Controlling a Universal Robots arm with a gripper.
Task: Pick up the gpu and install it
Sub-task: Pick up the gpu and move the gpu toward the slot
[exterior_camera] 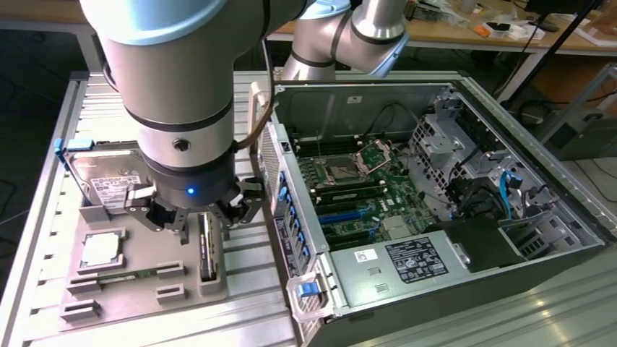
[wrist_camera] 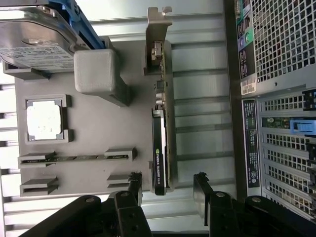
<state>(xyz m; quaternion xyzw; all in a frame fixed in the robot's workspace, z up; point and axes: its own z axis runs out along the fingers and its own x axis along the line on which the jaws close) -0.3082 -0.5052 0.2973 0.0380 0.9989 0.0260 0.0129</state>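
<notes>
The gripper (wrist_camera: 168, 181) hangs empty, jaws wide, above one end of the gpu (wrist_camera: 160, 143), which stands on edge in the gray fixture tray (wrist_camera: 94, 131), along its edge nearest the computer case (exterior_camera: 463, 296).

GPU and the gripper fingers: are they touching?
Apart. The wrist view shows the open gripper straddling the gpu at its end, with a visible gap between the card and each of the fingers.

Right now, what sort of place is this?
Probably a robotics lab bench for PC assembly: an open computer case with its motherboard exposed, a grey parts tray holding the gpu and hard drive, workbenches behind.
</notes>
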